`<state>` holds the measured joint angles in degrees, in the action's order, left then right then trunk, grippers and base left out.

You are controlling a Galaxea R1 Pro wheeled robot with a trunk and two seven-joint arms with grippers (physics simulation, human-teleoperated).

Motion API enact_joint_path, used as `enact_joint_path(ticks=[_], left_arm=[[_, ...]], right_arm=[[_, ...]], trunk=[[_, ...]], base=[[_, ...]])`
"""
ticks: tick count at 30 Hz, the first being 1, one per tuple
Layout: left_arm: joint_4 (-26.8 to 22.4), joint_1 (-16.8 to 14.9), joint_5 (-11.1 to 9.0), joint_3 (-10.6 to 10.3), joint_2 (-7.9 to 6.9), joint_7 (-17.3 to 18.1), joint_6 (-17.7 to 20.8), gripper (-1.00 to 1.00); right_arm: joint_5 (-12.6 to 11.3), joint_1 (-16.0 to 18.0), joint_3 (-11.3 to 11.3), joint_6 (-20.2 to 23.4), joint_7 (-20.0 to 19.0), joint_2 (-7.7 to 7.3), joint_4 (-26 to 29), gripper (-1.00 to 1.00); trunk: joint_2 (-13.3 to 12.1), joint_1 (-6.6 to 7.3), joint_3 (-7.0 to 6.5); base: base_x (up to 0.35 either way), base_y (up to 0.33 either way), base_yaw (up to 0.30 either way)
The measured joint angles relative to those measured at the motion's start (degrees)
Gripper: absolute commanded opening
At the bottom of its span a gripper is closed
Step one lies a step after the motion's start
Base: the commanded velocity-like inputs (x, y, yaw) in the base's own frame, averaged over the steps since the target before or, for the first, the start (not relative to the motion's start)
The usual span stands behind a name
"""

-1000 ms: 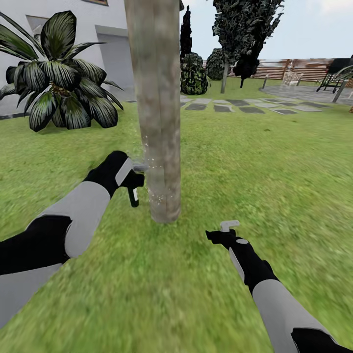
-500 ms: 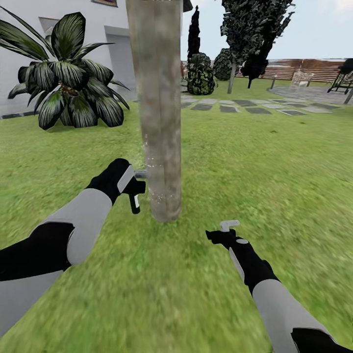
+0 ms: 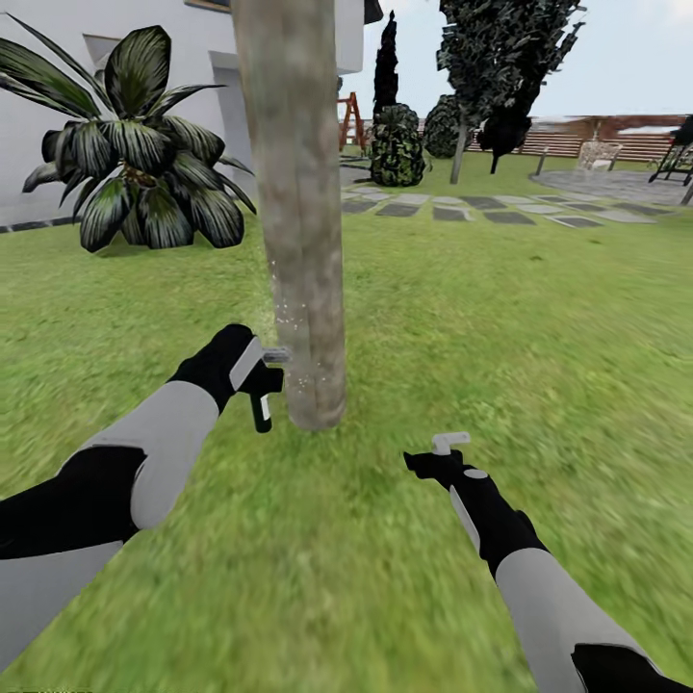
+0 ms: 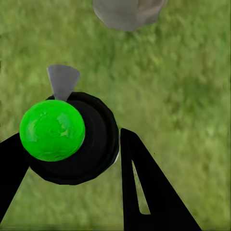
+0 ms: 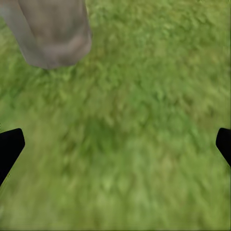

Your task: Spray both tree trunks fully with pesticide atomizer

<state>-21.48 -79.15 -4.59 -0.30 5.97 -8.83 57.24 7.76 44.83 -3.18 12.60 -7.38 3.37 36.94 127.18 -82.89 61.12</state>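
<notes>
A thick mottled beige-grey tree trunk (image 3: 294, 212) rises from the lawn just ahead. My left gripper (image 3: 264, 370) is shut on the black pesticide atomizer (image 3: 261, 408), close to the trunk's left side near its base. Pale specks dot the bark beside the nozzle. In the left wrist view the atomizer (image 4: 72, 139) is a round black body with a green ball on top and a grey nozzle, sitting between two black fingers (image 4: 144, 187), with the trunk base (image 4: 127, 12) beyond. My right gripper (image 3: 445, 450) hovers open over the grass, right of the trunk (image 5: 53, 33).
A short palm (image 3: 135, 164) stands at the back left before the white house (image 3: 58, 58). Stepping stones (image 3: 481, 212), dark conifers (image 3: 387, 67), a farther tree with jagged foliage (image 3: 505, 48) and a brown slat fence (image 3: 597, 135) lie beyond. Lawn (image 3: 539, 337) stretches to the right.
The whole view has shifted a little, so the trunk sits slightly further left. My left gripper with the atomizer has dipped a little beside the trunk. The right arm has not moved.
</notes>
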Motion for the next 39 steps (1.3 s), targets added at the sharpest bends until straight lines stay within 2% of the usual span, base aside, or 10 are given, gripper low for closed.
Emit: enact_joint_path(ticks=[7, 22, 28, 34, 39], left_arm=[[-0.35, 2.6, 0.14, -0.09, 0.01, -0.05, -0.09, -1.0], [-0.44, 2.9, 0.2, -0.11, 0.09, -0.09, -0.08, -1.0], [-0.47, 2.91, 0.19, -0.09, 0.07, -0.09, -0.03, -1.0], [-0.08, 2.98, 0.2, -0.09, 0.02, -0.11, -0.02, -1.0], [-0.48, 8.88, 0.01, 0.0, -0.07, -0.19, -2.55, -1.0]], right_arm=[[0.0, -0.01, 0.0, 0.03, 0.0, 0.01, -0.05, 1.0], [0.0, 0.0, 0.08, 0.04, 0.01, 0.04, -0.04, 1.0], [0.0, 0.02, 0.03, 0.08, 0.01, 0.09, -0.08, 1.0], [0.0, 0.0, 0.0, 0.07, 0.0, 0.09, -0.08, 1.0], [0.0, -0.01, 0.0, 0.1, 0.0, 0.08, -0.03, 1.0]], trunk=[[0.0, -0.01, 0.0], [0.0, -0.02, 0.0], [0.0, -0.01, 0.0], [0.0, 0.01, 0.0], [0.0, -0.01, 0.0]], base=[[0.019, -0.002, 0.128], [-0.025, -0.224, 0.004], [0.011, -0.259, 0.227], [0.209, -0.051, 0.253], [0.042, -0.001, 0.021]])
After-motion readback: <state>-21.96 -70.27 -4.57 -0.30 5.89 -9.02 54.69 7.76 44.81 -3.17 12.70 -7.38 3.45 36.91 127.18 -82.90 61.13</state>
